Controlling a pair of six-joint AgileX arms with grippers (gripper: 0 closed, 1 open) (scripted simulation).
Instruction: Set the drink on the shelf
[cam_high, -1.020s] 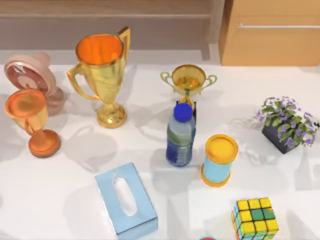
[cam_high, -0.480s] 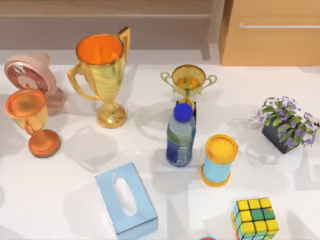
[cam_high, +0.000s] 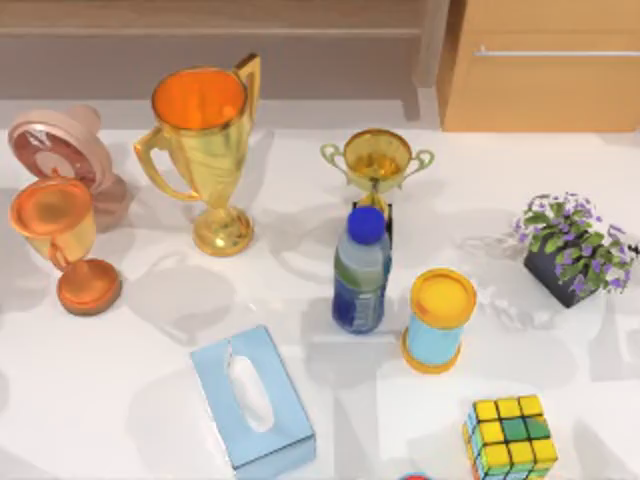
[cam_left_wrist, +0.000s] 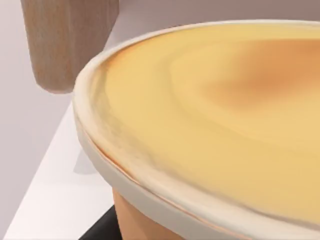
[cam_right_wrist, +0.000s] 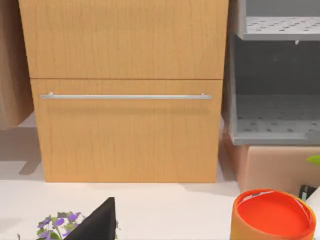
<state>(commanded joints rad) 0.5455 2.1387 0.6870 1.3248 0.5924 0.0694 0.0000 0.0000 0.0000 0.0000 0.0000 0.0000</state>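
Nothing on the table has moved since a second ago. Whether either arm's jaws are open or closed, I cannot tell. The bottle (cam_high: 361, 270) stands upright near the table's middle, just in front of the small trophy (cam_high: 377, 160), with the yellow-lidded can (cam_high: 438, 320) just beside it. Well behind the bottle runs the shelf (cam_high: 220, 40), next to the cabinet (cam_high: 545, 65).

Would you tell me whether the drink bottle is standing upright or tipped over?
Upright. In the top view the bottle stands on its base on the table, blue cap uppermost.
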